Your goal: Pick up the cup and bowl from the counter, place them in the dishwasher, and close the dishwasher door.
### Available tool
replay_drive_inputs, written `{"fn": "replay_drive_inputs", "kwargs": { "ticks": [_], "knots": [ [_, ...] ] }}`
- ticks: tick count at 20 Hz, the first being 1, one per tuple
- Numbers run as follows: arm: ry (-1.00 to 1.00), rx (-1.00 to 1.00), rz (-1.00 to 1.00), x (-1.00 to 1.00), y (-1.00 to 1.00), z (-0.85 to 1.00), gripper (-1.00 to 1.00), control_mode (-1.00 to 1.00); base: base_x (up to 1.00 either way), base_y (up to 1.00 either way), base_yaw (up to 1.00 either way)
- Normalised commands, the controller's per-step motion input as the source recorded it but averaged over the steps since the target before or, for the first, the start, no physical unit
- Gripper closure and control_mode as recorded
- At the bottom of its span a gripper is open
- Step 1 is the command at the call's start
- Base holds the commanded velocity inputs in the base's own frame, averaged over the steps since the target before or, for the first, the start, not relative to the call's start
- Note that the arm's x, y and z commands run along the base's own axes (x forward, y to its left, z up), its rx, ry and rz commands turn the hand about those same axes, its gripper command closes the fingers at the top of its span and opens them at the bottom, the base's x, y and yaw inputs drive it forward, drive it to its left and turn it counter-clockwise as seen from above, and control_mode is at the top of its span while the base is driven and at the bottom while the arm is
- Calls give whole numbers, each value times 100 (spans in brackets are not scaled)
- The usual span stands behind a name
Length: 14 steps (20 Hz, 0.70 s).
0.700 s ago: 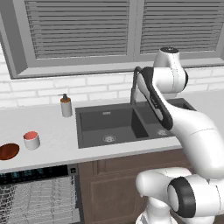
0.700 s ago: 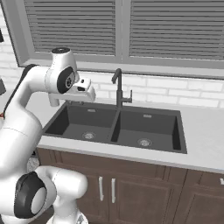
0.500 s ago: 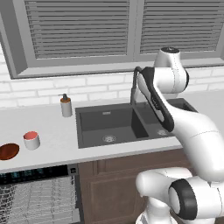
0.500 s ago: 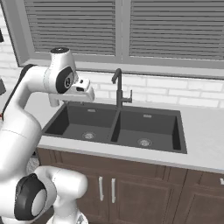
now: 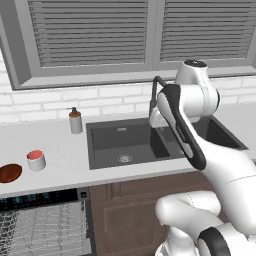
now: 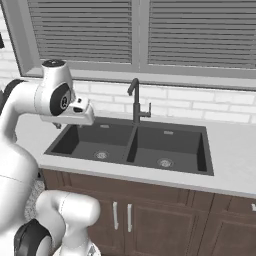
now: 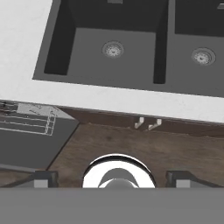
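Observation:
The white cup with a red top stands on the counter left of the sink. The reddish-brown bowl lies just left of it, near the counter's front edge. Below them the dishwasher is open, its wire rack showing. In the hand view the dishwasher door hangs down flat at the lower left. My gripper hovers open and empty over the floor in front of the sink, well right of the cup and bowl.
A dark double sink with a black faucet is set in the counter. A soap dispenser stands at the back, left of the sink. Brown cabinet doors with silver handles sit under the sink.
My arm has swung a little to the left and the hand has dropped slightly. Cup, bowl and dishwasher stay as they were.

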Motion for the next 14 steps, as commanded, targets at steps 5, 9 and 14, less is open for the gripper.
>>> {"fn": "replay_drive_inputs", "kwargs": {
  "ticks": [5, 9, 14],
  "knots": [
    [1, 6, 2, -37, 4, -17, -100, -100, 0, 0, 0],
    [1, 1, 0, -6, 2, -2, -100, 100, 0, 2, 0],
    [0, 0, 0, 0, 0, 0, -100, 100, -12, -24, 31]
  ]
}}
